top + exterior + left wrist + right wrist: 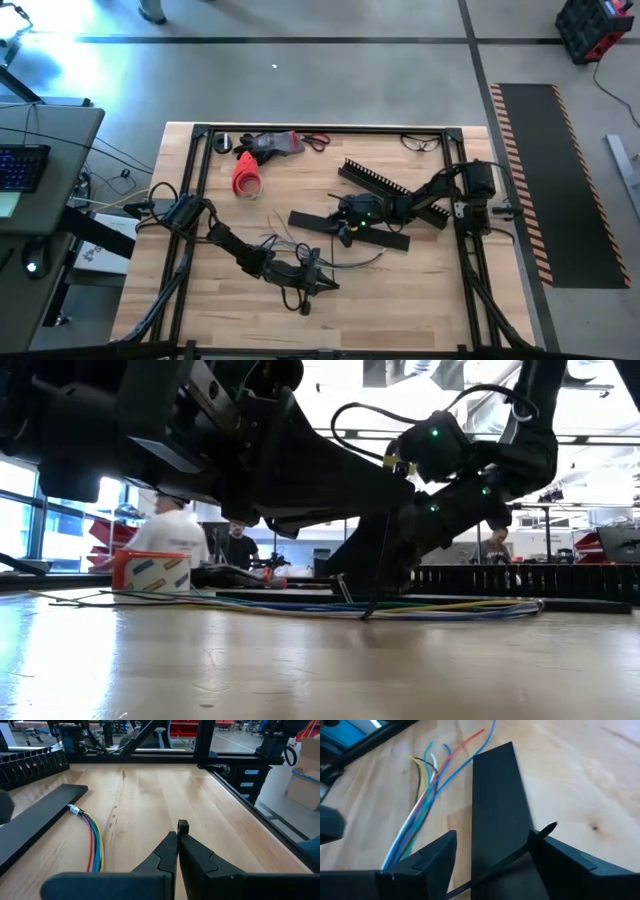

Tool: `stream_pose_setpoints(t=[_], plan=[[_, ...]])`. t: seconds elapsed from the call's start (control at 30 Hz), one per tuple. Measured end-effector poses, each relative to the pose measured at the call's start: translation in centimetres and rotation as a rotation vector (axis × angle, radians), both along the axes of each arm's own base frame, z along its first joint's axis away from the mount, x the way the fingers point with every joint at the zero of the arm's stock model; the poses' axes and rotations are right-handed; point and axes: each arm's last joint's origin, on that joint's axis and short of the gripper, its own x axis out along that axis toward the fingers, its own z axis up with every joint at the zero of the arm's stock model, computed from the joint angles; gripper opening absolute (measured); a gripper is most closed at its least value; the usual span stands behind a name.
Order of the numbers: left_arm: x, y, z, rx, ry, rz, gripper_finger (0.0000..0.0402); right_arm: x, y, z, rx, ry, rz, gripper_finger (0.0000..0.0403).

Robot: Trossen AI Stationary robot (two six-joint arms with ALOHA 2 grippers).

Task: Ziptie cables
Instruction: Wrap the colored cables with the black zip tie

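High view: cables (330, 262) on table (420, 290) between both arms. Left wrist view: left gripper (178, 840) closed, holding zip tie, cables beside flat bar (35, 820). Right wrist view: right gripper (492, 850) spread wide, zip tie (510, 860) across its fingers, above the bar.

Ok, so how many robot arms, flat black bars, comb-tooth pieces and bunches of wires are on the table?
Robot arms: 2 (left arm, right arm)
Flat black bar: 1
Comb-tooth piece: 1
Bunch of wires: 1
Total: 5
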Motion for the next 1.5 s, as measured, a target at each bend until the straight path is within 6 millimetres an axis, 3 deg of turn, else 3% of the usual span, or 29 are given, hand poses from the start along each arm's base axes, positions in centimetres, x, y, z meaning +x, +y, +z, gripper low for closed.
stream_pose_setpoints(t=[0.3, 0.63, 0.93, 1.27, 1.5], plan=[[0.0, 0.0, 0.0, 0.001, 0.003, 0.000, 0.0000, -0.1, 1.1, -0.2, -0.046, 0.011, 0.111, 0.0170], [0.0, 0.0, -0.1, 0.003, 0.011, 0.001, 0.0000, -0.3, 3.5, -0.2, -0.247, 0.005, 0.124, 0.0012], [0.0, 0.0, -0.1, -0.020, 0.012, 0.013, 0.0000, -0.8, 6.9, -0.1, -0.488, -0.002, 0.069, 0.0000], [0.0, 0.1, 0.2, -0.097, -0.002, 0.054, 0.0000, -3.2, 12.4, 0.0, -0.922, 0.044, 0.006, 0.0000], [0.0, 0.1, 0.3, -0.134, -0.007, 0.073, 0.0000, -4.2, 13.8, -0.1, -1.061, 0.082, -0.030, 0.0000]])
